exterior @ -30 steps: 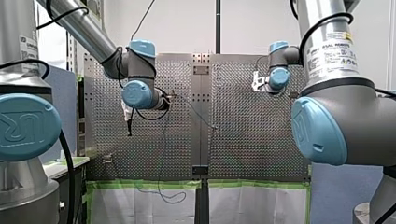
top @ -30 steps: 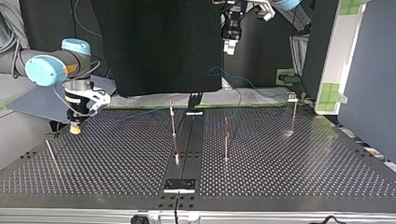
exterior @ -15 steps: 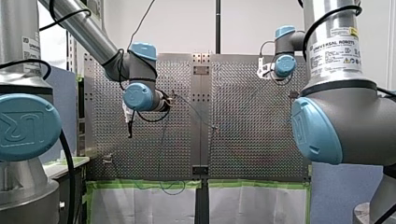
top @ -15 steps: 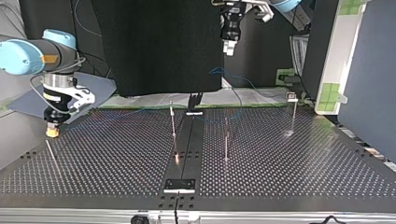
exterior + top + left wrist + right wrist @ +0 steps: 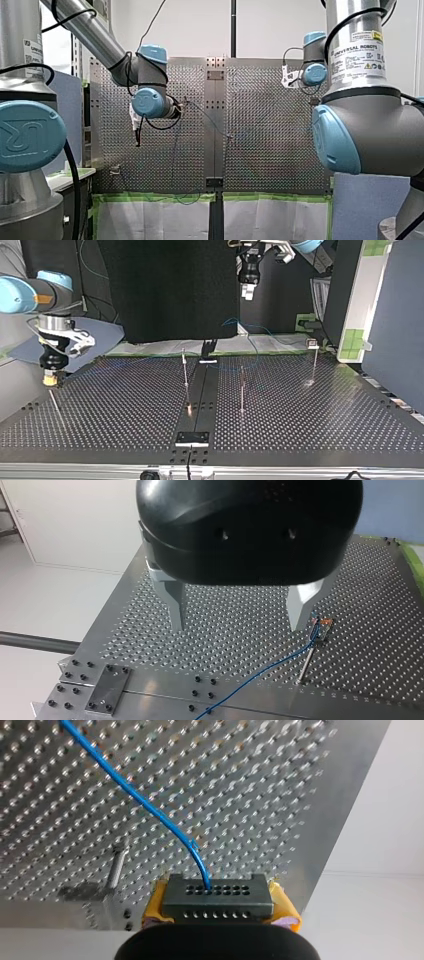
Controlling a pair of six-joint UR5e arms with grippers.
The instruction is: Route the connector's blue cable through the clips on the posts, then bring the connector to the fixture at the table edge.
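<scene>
Cable (image 5: 135,795): bright blue, unmarked. Connector (image 5: 217,896): dark grey, with two rows of small holes across its face. Right claw (image 5: 219,909): black body, yellow pads (image 5: 155,909). Left claw (image 5: 237,627): glossy black housing, plain grey metal fingers (image 5: 175,602). Tabletop (image 5: 375,605): silver-grey metal, covered by an even grid of small holes. Centre strip (image 5: 202,390): dark in the top view. Arms (image 5: 95,30): silver-grey tubes, light blue joint caps (image 5: 148,102). Tape (image 5: 155,197) along the tabletop edge: green.
</scene>
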